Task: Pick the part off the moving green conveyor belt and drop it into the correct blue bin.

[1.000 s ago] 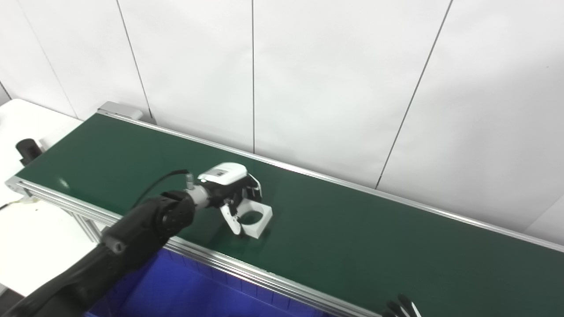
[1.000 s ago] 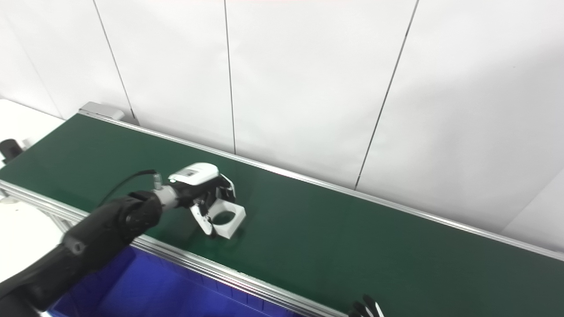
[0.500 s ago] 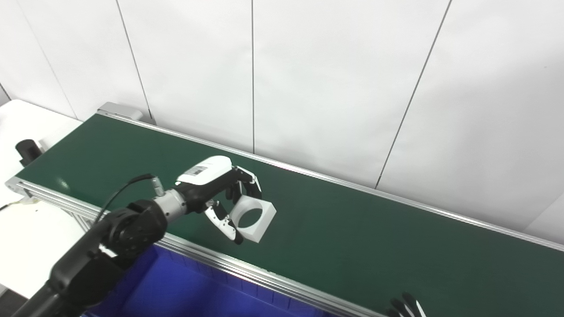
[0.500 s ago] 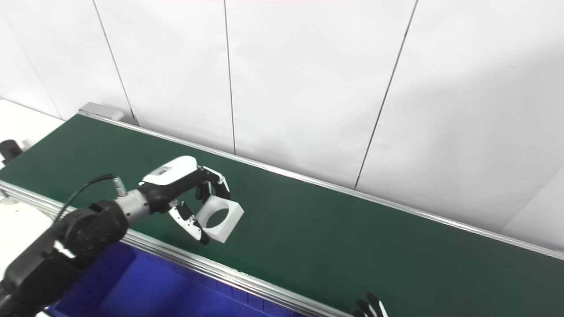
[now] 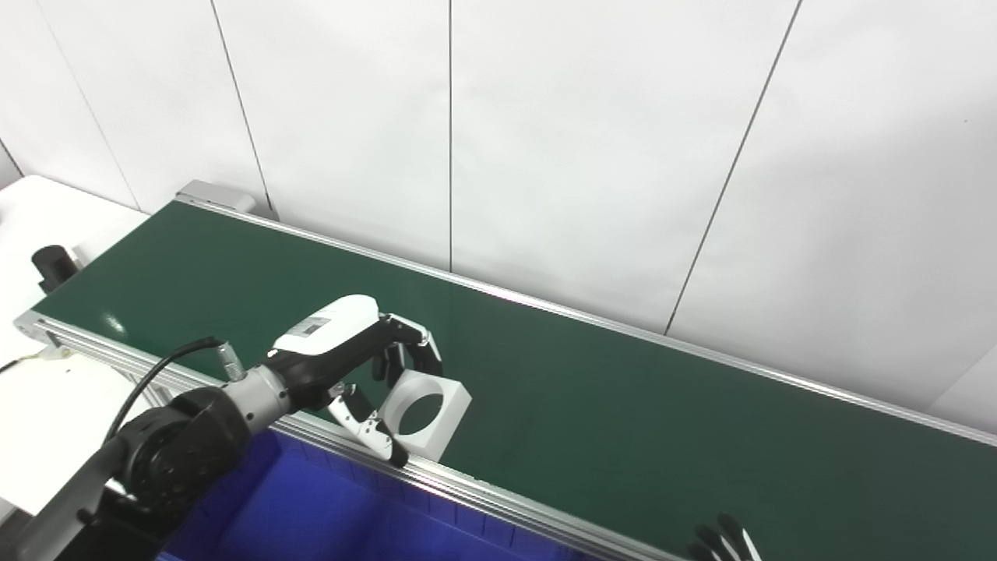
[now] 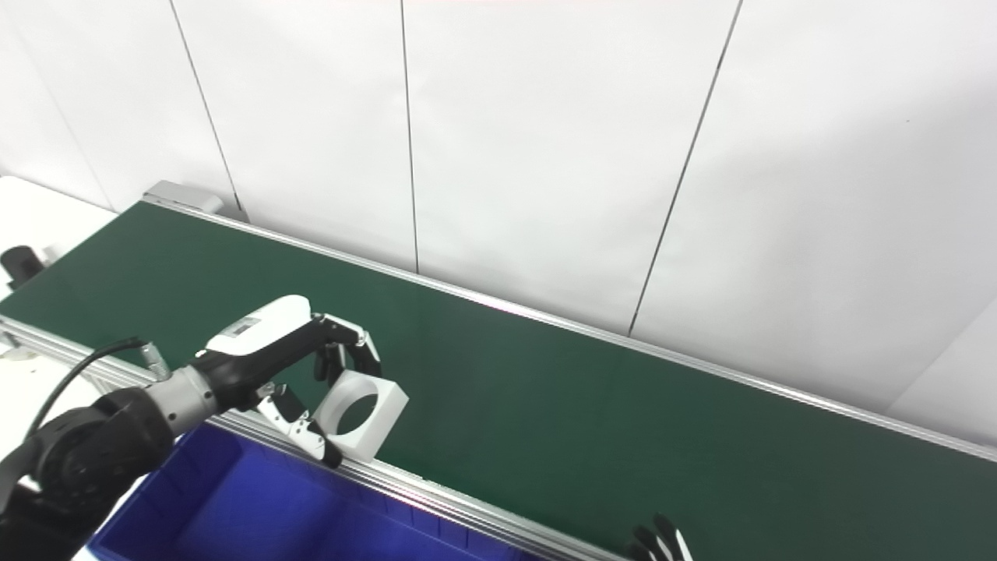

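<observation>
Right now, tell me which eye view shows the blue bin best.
The right eye view: the blue bin shows more of its floor and left wall beside the left hand holding the white part. The left eye view shows a smaller stretch behind the arm.

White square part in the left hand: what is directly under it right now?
The white part, held by the left hand, hangs over the green belt at its near rail. Belt shows through its round hole. The blue bin lies nearer, below the rail; the part's underside is hidden.
</observation>
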`<state>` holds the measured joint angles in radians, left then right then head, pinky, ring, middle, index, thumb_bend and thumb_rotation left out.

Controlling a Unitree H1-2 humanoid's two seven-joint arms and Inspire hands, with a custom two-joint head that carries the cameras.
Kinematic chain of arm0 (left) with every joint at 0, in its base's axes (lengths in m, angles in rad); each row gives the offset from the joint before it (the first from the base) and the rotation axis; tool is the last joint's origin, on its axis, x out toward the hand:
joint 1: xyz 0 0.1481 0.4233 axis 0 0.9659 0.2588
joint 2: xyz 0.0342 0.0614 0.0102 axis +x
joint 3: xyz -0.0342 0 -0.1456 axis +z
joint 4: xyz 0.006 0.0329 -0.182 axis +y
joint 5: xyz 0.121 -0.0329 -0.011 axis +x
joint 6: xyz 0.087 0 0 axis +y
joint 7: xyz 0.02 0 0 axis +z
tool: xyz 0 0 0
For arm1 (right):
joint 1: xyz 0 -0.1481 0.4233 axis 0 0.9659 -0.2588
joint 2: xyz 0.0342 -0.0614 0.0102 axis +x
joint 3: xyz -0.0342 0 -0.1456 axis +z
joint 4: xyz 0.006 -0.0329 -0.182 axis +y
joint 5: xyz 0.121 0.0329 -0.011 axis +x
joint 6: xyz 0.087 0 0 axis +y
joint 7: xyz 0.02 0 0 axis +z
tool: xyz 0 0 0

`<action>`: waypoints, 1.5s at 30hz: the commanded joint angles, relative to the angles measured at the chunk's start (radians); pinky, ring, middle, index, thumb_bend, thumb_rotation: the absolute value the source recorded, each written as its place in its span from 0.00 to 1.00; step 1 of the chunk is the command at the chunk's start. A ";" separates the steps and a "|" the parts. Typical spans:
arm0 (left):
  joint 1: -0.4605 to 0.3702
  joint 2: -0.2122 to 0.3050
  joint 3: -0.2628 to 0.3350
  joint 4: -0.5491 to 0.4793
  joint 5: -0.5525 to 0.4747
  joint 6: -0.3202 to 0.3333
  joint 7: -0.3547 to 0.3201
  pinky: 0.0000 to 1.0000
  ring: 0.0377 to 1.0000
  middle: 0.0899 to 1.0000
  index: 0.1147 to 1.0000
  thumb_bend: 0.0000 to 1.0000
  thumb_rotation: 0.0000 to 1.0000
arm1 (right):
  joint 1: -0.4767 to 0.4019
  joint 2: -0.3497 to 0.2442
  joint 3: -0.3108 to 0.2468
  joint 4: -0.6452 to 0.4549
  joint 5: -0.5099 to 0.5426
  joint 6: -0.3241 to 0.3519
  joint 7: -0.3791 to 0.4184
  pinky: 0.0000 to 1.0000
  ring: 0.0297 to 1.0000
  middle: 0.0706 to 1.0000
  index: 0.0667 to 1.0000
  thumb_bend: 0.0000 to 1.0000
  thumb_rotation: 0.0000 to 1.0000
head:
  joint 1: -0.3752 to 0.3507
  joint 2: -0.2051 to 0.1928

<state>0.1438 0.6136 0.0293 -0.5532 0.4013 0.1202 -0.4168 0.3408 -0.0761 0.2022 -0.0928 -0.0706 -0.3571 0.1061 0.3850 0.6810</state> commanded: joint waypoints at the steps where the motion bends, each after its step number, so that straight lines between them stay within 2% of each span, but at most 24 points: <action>1: 0.003 0.012 0.023 -0.050 -0.014 0.029 -0.003 0.37 0.38 0.42 0.46 0.50 0.00 | -0.002 -0.003 -0.005 -0.050 0.020 0.017 0.009 0.80 0.84 0.87 0.94 0.64 0.51 | 0.011 0.016; 4: 0.025 0.003 0.022 -0.077 -0.016 0.060 -0.015 0.37 0.39 0.42 0.45 0.50 0.00 | 0.001 -0.014 -0.011 -0.073 0.031 0.026 0.014 0.80 0.84 0.87 0.94 0.63 0.50 | 0.035 0.049; 5: 0.034 -0.001 0.020 -0.079 -0.019 0.065 -0.017 0.38 0.39 0.42 0.45 0.50 0.00 | 0.002 -0.018 -0.013 -0.080 0.034 0.030 0.014 0.80 0.83 0.86 0.94 0.63 0.49 | 0.035 0.049; 6: 0.041 -0.004 0.017 -0.084 -0.021 0.072 -0.020 0.38 0.39 0.42 0.45 0.50 0.00 | 0.002 -0.022 -0.016 -0.090 0.038 0.037 0.015 0.80 0.83 0.86 0.94 0.63 0.49 | 0.043 0.069; 7: 0.049 -0.009 0.015 -0.086 -0.021 0.076 -0.020 0.39 0.39 0.41 0.45 0.50 0.00 | 0.002 -0.025 -0.018 -0.097 0.041 0.043 0.017 0.80 0.83 0.86 0.93 0.63 0.48 | 0.043 0.069; 8: 0.058 -0.014 0.012 -0.090 -0.017 0.080 -0.021 0.39 0.40 0.41 0.45 0.50 0.00 | 0.003 -0.029 -0.021 -0.109 0.047 0.052 0.019 0.79 0.82 0.85 0.93 0.64 0.48 | 0.051 0.094; 12: 0.084 -0.033 0.000 -0.099 0.003 0.105 -0.030 0.39 0.40 0.42 0.45 0.50 0.00 | -0.001 -0.045 -0.033 -0.143 0.064 0.084 0.027 0.76 0.81 0.84 0.92 0.66 0.48 | 0.066 0.131; 17: 0.116 -0.054 -0.013 -0.066 0.006 0.065 -0.009 0.39 0.39 0.41 0.45 0.50 0.00 | -0.004 -0.060 -0.048 -0.170 0.084 0.112 0.034 0.75 0.80 0.83 0.91 0.68 0.46 | 0.082 0.166; 20: 0.126 -0.059 -0.023 -0.063 0.025 0.070 -0.012 0.37 0.39 0.40 0.45 0.50 0.00 | -0.007 -0.066 -0.057 -0.179 0.095 0.123 0.039 0.74 0.79 0.83 0.90 0.69 0.45 | 0.094 0.190; 23: 0.137 -0.069 -0.033 -0.050 0.043 0.068 -0.006 0.34 0.37 0.39 0.45 0.50 0.00 | -0.010 -0.071 -0.064 -0.185 0.102 0.131 0.045 0.73 0.79 0.82 0.90 0.71 0.47 | 0.101 0.197; 30: 0.178 -0.131 -0.081 0.077 0.078 0.024 0.055 0.30 0.34 0.40 0.46 0.50 0.00 | -0.016 -0.075 -0.074 -0.193 0.110 0.151 0.049 0.73 0.78 0.82 0.90 0.74 0.50 | 0.099 0.210; 34: 0.180 -0.140 -0.110 0.160 0.110 -0.012 0.077 0.33 0.36 0.42 0.46 0.50 0.00 | -0.015 -0.074 -0.077 -0.195 0.116 0.158 0.048 0.73 0.78 0.82 0.90 0.75 0.50 | 0.094 0.210; 37: 0.177 -0.145 -0.123 0.202 0.128 -0.008 0.082 0.33 0.36 0.42 0.45 0.50 0.00 | -0.016 -0.074 -0.079 -0.191 0.117 0.154 0.049 0.73 0.78 0.82 0.90 0.75 0.50 | 0.092 0.209; 45: 0.174 -0.158 -0.151 0.338 0.169 -0.083 0.164 0.33 0.36 0.42 0.46 0.50 0.00 | -0.018 -0.076 -0.083 -0.192 0.119 0.153 0.052 0.73 0.78 0.82 0.90 0.76 0.50 | 0.095 0.209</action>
<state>0.3313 0.4462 -0.1242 -0.2102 0.5615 0.0843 -0.2921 0.3320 -0.1485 0.1235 -0.2491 0.0373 -0.2028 0.1487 0.4801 0.8912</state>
